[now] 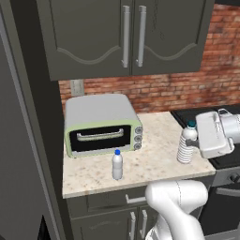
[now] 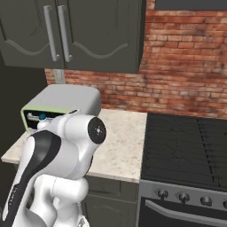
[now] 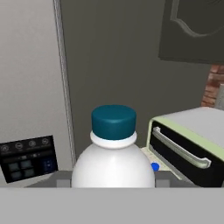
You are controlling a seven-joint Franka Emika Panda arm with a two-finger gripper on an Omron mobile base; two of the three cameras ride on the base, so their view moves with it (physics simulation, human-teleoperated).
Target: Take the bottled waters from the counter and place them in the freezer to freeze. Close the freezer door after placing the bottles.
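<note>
The counter (image 1: 154,154) is beige and speckled, the toaster oven (image 1: 102,124) pale green with a grey top and black door, both bottles (image 1: 117,165) (image 1: 188,144) white with blue caps (the nearer cap looks darker teal), backed by red-brown brick (image 1: 187,84).

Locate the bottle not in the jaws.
In the left base view, the free bottle stands upright on the counter, just before the toaster oven.

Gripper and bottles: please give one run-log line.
gripper: shut on right bottle | left bottle: upright on counter | freezer: closed
</note>
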